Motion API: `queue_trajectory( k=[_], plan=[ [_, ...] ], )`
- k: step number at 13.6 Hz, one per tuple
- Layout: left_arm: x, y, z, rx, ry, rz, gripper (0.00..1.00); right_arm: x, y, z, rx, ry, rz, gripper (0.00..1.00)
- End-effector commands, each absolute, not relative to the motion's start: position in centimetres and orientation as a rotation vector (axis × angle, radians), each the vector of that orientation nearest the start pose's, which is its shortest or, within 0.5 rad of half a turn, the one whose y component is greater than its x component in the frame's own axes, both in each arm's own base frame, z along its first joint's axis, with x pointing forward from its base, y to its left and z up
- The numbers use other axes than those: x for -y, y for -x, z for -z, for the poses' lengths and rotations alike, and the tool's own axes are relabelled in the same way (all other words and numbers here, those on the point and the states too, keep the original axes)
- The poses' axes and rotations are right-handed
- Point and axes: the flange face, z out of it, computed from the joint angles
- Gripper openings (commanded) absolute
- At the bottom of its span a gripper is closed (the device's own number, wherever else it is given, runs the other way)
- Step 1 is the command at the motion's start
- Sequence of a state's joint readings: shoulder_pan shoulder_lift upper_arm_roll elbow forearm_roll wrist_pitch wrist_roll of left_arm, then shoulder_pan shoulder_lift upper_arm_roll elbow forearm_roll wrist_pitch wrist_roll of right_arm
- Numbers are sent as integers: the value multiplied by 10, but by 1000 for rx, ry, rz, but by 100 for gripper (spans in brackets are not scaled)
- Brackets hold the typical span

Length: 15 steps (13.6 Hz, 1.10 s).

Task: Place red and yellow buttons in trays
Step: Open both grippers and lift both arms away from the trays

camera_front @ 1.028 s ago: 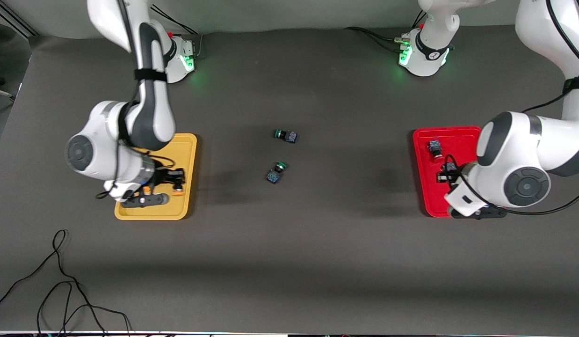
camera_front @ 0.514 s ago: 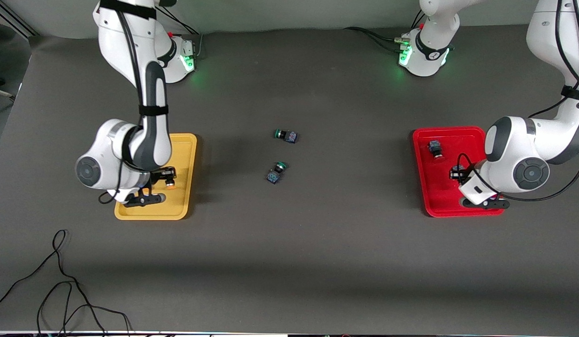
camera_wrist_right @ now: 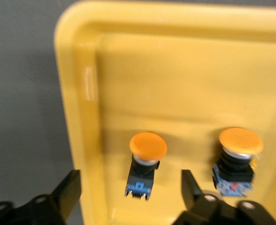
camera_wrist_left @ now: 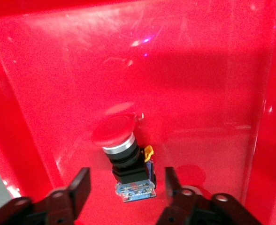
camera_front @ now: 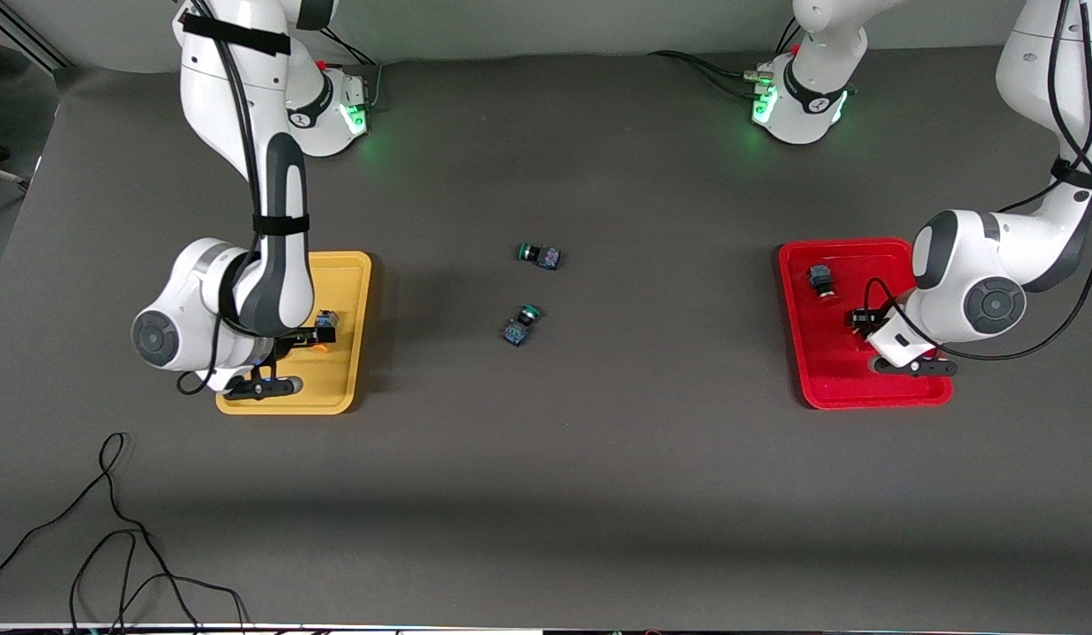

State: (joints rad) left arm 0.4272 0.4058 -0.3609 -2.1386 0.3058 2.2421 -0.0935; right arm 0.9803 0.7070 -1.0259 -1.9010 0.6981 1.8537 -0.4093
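The left gripper point(camera_wrist_left: 124, 187) hangs over the red tray point(camera_front: 833, 388), at the right of the front view, its jaws apart and empty. Between them in the left wrist view lies a red-capped button point(camera_wrist_left: 121, 150) on the tray floor, released. A second red-capped button point(camera_front: 819, 279) rests in the same tray, higher in the front view and well apart from the first.

The right gripper point(camera_wrist_right: 128, 192) hangs over the yellow tray point(camera_front: 343, 388), at the left of the front view, also spread wide and holding nothing. Its wrist view shows two orange-yellow-capped buttons side by side on the tray floor: one point(camera_wrist_right: 145, 161) between the open jaws, the other point(camera_wrist_right: 236, 159) just outside one finger point(camera_wrist_right: 194, 194).

So all four buttons appear sorted by colour, and the placing looks finished; what seems left is for both arms to draw clear. Two green-capped buttons point(camera_front: 539, 255) point(camera_front: 520, 324) lie on the dark table point(camera_front: 599, 485) at mid-frame between the trays, one lower than the other; they seem no part of the job.

Each button is a round, flat, mushroom-like cap on a silver collar and a dark blocky body with a blue base. All lie tipped on their sides, and so may roll if nudged.
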Motion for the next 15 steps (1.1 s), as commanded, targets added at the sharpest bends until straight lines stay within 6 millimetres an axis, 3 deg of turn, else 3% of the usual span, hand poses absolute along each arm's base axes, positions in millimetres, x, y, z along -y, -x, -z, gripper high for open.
queue_trajectory(
  k=[1,5,7,10,13,15],
  plan=[
    [-43,-543,-246,-123,2999,-347,100,-55,-604,-332,-8,3012,-486,100],
    [-10,-554,-346,-168,2929,-221,99,-68,-616,-436,-134,3007,-480,100],
    [13,-548,-402,-180,2890,-190,99,-79,-607,-473,-168,3051,-462,100],
    [37,-547,-493,-86,2980,-255,99,-89,-596,-507,-173,3092,-378,100],
    [34,-541,-540,-124,3018,-237,99,-83,-597,-531,-175,3091,-312,100],
    [23,-532,-555,-106,3045,-210,100,-71,-598,-547,-229,3096,-288,100]
  ],
)
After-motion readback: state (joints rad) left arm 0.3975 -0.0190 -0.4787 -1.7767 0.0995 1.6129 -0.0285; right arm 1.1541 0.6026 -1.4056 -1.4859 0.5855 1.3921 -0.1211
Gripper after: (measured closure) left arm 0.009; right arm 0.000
